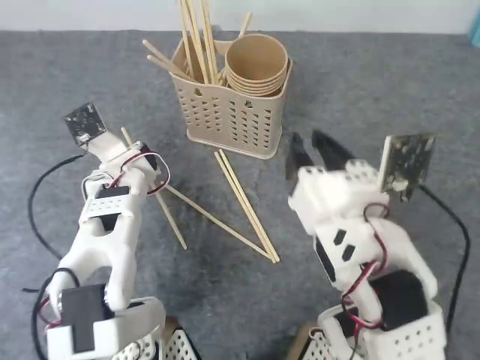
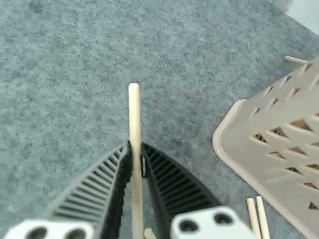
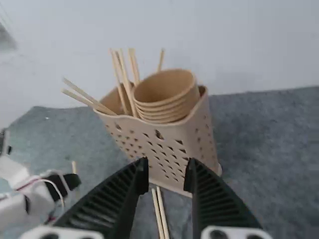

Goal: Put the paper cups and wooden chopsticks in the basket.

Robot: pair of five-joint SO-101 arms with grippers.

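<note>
The paper cups are tan, smooth-walled and nested in one stack, leaning in the right half of the basket. The basket is a beige plastic tub with rounded corners and rows of small slots in its walls, standing near the middle of the far edge of the surface, a grey, felt-like mat. Beside the cups, a bundle of chopsticks of pale, thin wood pokes out of the basket at loose angles.

The left claw, with ribbed black fingers, is pinched tight on a single chopstick near the left edge of the surface, the round tip sticking out past the fingers. Loose chopsticks lie flat from the basket's foot toward the near edge, between the two arms. The right claw hangs just near of the basket with a narrow gap between its fingers and nothing in it.
</note>
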